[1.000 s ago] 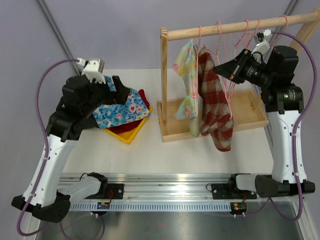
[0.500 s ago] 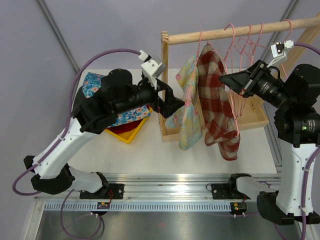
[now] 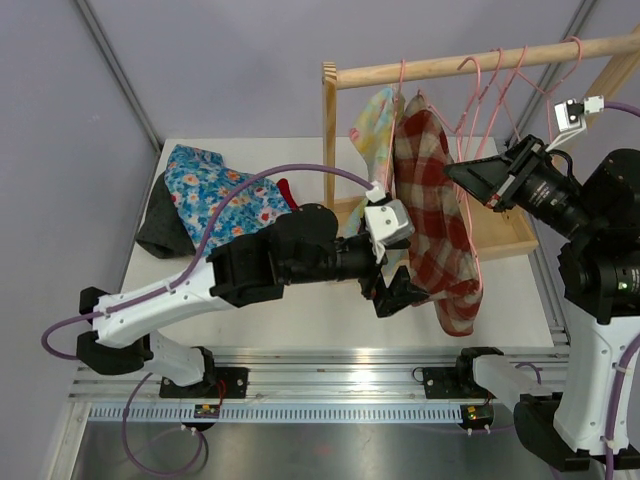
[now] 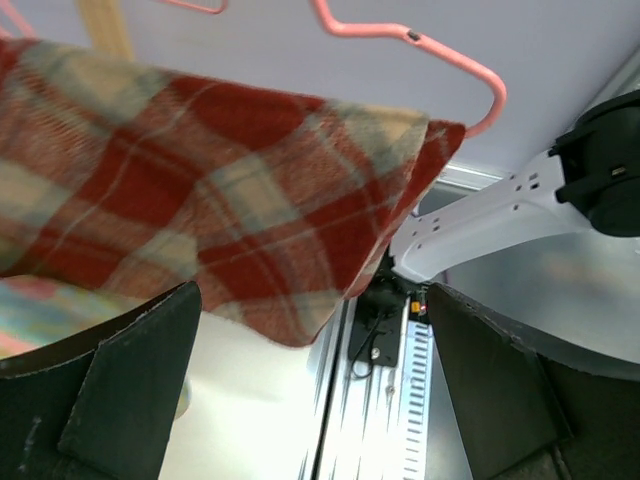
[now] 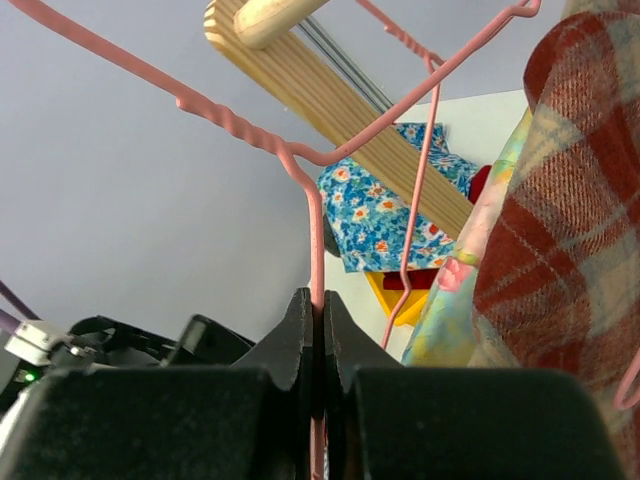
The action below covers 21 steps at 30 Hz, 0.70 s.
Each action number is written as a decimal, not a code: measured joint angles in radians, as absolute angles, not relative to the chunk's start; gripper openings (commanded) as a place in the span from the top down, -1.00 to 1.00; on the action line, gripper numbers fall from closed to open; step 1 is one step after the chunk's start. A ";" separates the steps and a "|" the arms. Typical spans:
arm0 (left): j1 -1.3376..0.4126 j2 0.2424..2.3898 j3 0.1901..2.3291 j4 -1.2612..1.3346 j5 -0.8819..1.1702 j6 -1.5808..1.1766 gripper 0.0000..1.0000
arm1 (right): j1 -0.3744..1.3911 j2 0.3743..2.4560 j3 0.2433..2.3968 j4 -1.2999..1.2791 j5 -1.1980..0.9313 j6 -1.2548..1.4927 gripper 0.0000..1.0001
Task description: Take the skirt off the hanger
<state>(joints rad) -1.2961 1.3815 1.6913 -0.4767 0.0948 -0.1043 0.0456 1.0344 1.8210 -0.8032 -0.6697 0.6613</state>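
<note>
A red plaid skirt (image 3: pixel 435 220) hangs from a pink wire hanger (image 3: pixel 470 100) on the wooden rail (image 3: pixel 480 55). My right gripper (image 3: pixel 450 172) is shut on the pink hanger wire (image 5: pixel 316 240) at the skirt's right edge; the wrist view shows the wire pinched between the jaws (image 5: pixel 320 310), with the skirt (image 5: pixel 570 200) to its right. My left gripper (image 3: pixel 400 290) stands wide open just under the skirt's lower hem. Seen from the left wrist, the skirt (image 4: pixel 200 200) hangs above the spread fingers (image 4: pixel 120 390), and nothing lies between them.
A pastel floral garment (image 3: pixel 372 125) hangs left of the skirt, with more pink hangers (image 3: pixel 510 80) to the right. The wooden rack base (image 3: pixel 505 225) lies below. A blue floral cloth (image 3: pixel 220 195) and a dark grey cloth (image 3: pixel 160 232) are piled at the left.
My left arm has swung from the cloth pile at the left across to under the skirt, its gripper open throughout. The right arm, still gripping the hanger, has drawn back to the right.
</note>
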 measured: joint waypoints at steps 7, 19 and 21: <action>-1.351 1.498 1.691 -0.371 0.099 -0.105 -0.97 | 0.046 0.989 1.840 -0.815 -0.670 0.690 1.00; -1.394 1.593 1.659 -0.289 0.139 -0.123 1.00 | 0.046 0.987 1.855 -0.863 -0.663 0.692 1.00; -1.394 1.591 1.644 -0.275 0.138 -0.126 1.00 | 0.046 0.992 1.859 -0.870 -0.662 0.690 1.00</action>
